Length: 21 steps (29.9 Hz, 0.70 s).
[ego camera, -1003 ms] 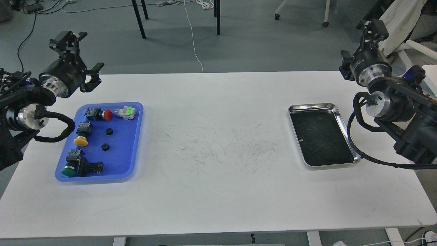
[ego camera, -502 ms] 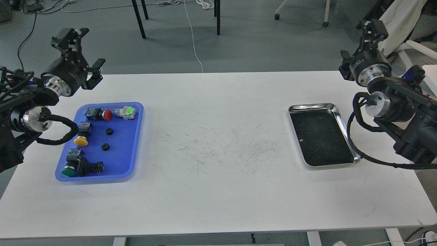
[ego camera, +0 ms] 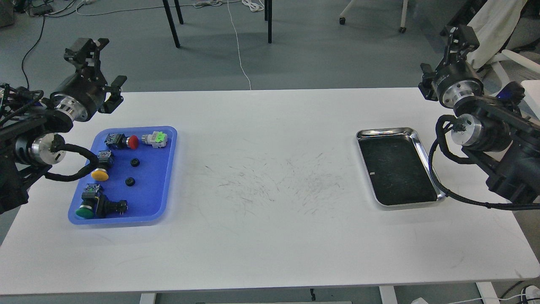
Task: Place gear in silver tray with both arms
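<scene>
Silver tray [ego camera: 423,148] lies at right, blue tray [ego camera: 165,177] at left; whether the left gripper [ego camera: 86,46] and right gripper [ego camera: 462,34] are spread, I cannot tell.

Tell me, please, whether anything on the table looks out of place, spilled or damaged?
Nothing is spilled or tipped. The white table carries dark scuff marks across its middle, which looks like wear. The silver tray holds nothing, and the parts sit inside the blue tray.
</scene>
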Available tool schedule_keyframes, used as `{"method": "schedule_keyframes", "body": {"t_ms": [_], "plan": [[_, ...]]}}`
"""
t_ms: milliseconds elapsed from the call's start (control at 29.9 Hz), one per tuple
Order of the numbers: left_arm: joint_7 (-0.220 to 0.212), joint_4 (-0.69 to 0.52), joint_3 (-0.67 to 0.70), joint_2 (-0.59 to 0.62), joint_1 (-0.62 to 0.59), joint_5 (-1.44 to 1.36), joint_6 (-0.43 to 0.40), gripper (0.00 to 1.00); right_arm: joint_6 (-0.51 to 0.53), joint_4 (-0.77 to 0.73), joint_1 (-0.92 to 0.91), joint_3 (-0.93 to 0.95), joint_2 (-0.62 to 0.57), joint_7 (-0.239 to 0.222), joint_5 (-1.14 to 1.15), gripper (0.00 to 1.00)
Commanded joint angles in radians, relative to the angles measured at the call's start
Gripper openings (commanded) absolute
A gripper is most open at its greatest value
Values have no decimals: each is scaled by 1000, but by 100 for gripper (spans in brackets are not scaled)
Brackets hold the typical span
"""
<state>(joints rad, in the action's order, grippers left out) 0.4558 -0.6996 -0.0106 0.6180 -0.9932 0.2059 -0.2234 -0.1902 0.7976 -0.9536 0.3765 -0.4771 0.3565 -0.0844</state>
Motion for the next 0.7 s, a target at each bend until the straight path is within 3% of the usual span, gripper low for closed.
{"method": "schedule_keyframes", "body": {"t_ms": [0, 301, 535, 669], "plan": [[-8, 0, -3, -3, -1, -17, 4, 98, 0, 0, -1, -1, 0, -1, 0, 99], [-11, -47, -31, 19, -2, -42, 2, 98, 0, 0, 1, -4, 2, -1, 0, 99], [-2, -149, -80, 124, -58, -158, 10, 98, 2, -3, 4, -4, 17, -1, 2, 99], [-22, -253, -138, 212, -111, -198, 10, 98, 2, -1, 3, -5, 20, -1, 2, 99]]}}
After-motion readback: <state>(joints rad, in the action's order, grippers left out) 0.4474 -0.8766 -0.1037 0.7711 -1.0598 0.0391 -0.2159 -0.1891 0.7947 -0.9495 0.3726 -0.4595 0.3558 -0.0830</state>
